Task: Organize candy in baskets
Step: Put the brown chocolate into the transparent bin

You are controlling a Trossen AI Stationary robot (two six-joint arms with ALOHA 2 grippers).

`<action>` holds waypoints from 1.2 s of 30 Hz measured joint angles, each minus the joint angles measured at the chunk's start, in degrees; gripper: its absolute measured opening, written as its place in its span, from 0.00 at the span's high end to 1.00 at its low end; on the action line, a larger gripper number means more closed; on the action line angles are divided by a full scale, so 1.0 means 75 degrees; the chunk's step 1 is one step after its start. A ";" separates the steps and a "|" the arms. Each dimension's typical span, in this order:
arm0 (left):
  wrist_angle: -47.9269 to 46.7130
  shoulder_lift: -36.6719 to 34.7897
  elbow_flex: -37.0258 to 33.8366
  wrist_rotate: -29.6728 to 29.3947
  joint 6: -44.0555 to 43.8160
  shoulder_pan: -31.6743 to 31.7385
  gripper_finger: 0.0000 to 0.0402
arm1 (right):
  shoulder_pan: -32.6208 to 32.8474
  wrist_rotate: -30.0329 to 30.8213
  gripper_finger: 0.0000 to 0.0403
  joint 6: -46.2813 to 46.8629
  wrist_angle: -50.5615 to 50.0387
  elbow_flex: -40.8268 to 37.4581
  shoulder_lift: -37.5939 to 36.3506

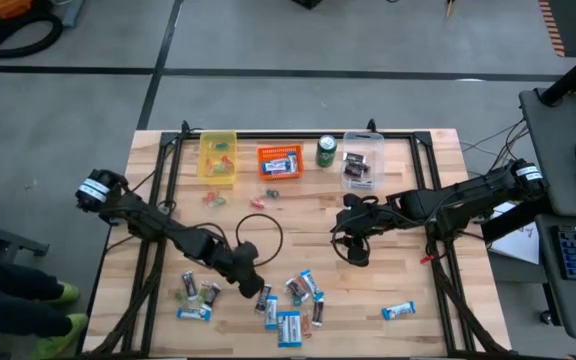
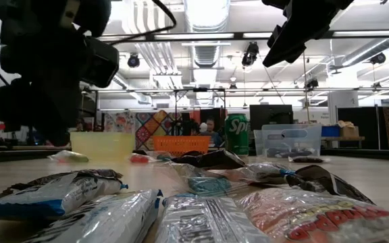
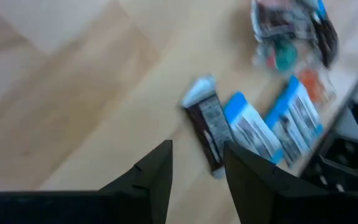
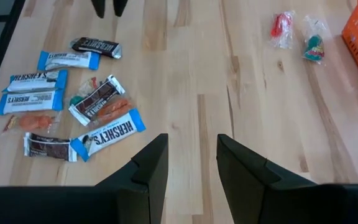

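Candy lies loose on the wooden table: a cluster of blue-and-white and dark bars [image 1: 293,300] near the front edge, a smaller group [image 1: 196,295] to its left, one bar [image 1: 398,311] to the right, and tiny sweets [image 1: 213,198] by the baskets. The yellow basket [image 1: 217,158], orange basket [image 1: 279,161] and clear basket [image 1: 362,160] stand in a row at the far edge. My left gripper [image 3: 197,168] is open just above the table, a dark bar [image 3: 207,127] lying right beyond its fingertips. My right gripper [image 4: 191,165] hangs open above the table's middle, holding nothing.
A green soda can [image 1: 326,151] stands between the orange and clear baskets. A black cable loop [image 1: 258,232] sticks out from my left arm above the table. Black frame rails run along the table's left and right sides. Bare wood lies between the baskets and the front candy.
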 joint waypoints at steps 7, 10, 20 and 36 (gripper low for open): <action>-0.0251 -0.0003 0.0355 -0.1333 -0.0518 -0.0292 0.69 | 0.0000 0.0000 0.69 -0.0024 -0.0043 -0.0003 0.0003; -0.0228 -0.0003 0.0500 -0.1818 -0.0638 -0.0456 0.69 | 0.0000 0.0000 0.69 -0.0112 -0.0145 -0.0003 0.0003; -0.0932 0.1460 0.1713 -0.2079 -0.1211 -0.0928 0.69 | 0.0000 -0.0003 0.69 -0.0310 -0.0354 -0.0009 0.0003; -0.3662 0.3063 0.3959 -0.2146 -0.0919 -0.0971 0.69 | 0.0000 -0.0003 0.69 -0.0493 -0.0435 -0.0009 0.0003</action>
